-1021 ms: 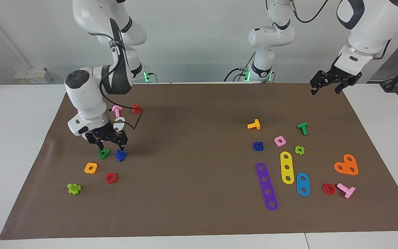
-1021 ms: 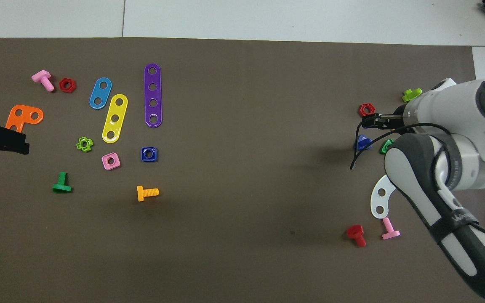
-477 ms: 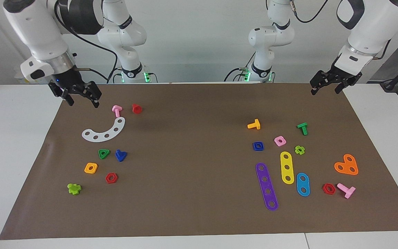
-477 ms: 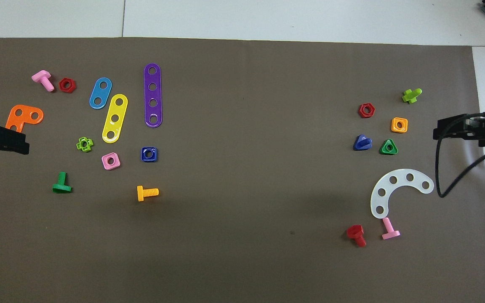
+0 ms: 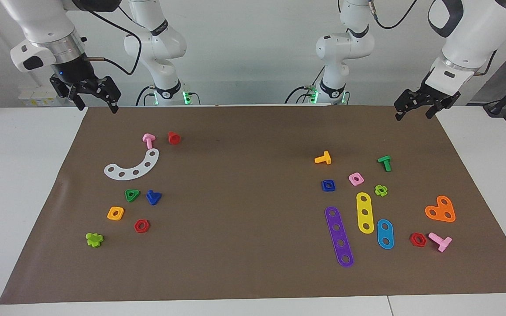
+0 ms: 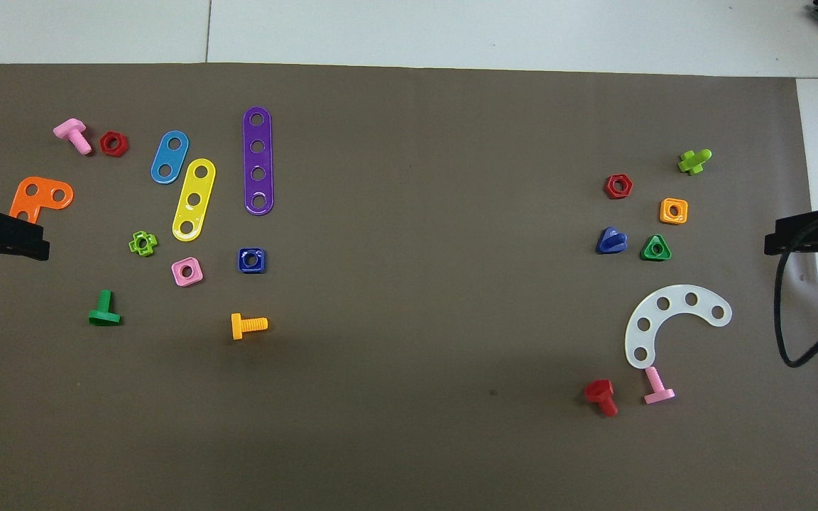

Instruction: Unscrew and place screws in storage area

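Note:
The dark-blue screw lies loose on the brown mat, touching nothing. It rests in the storage area, beside the green triangle nut and close to the white arched strip, the orange square nut and the red hexagon nut. My right gripper hangs open and empty, raised over the mat's corner at the right arm's end. My left gripper waits open and empty over the mat's corner at the left arm's end.
A pink bolt, a red bolt and a lime cross piece also lie in the storage area. At the left arm's end lie purple, yellow and blue strips, an orange bracket, and several nuts and bolts.
My right gripper rose from just above the dark-blue screw and green nut and drew back to the mat's corner. The screw stays on the mat. The left arm has not moved.

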You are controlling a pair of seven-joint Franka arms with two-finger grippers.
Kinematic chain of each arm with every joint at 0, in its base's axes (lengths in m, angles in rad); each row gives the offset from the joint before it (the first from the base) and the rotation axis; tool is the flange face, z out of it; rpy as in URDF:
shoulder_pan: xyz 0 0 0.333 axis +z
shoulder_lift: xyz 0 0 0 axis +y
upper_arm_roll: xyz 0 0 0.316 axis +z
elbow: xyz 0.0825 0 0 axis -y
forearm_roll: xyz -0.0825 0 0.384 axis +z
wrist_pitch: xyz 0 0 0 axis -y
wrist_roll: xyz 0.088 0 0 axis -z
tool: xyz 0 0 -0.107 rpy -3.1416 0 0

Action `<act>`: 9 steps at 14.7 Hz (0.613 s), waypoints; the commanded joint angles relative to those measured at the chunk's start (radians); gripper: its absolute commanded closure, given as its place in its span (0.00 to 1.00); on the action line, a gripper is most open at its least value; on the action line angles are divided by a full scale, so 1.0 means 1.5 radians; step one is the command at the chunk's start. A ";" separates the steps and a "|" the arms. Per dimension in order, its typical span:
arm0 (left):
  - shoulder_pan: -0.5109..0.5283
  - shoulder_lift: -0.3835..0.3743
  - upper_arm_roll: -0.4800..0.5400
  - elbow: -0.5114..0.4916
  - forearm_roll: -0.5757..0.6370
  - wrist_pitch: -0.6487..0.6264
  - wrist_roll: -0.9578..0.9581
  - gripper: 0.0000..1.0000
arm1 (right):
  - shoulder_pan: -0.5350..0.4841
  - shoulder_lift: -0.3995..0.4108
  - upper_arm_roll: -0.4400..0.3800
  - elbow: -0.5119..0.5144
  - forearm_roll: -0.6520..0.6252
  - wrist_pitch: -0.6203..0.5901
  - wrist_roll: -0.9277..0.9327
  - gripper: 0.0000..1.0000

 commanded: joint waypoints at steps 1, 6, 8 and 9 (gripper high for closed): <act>0.006 -0.020 -0.003 -0.023 -0.001 0.009 0.002 0.00 | -0.003 -0.011 0.004 -0.016 -0.011 -0.006 -0.005 0.00; 0.006 -0.020 -0.003 -0.023 -0.001 0.009 0.003 0.00 | 0.002 0.010 0.013 -0.003 -0.028 -0.008 -0.007 0.00; 0.006 -0.020 -0.003 -0.023 -0.001 0.009 0.002 0.00 | 0.004 0.010 0.013 -0.002 -0.029 -0.023 -0.017 0.00; 0.006 -0.020 -0.003 -0.023 -0.001 0.009 0.003 0.00 | 0.004 0.010 0.013 0.000 -0.028 -0.025 -0.019 0.00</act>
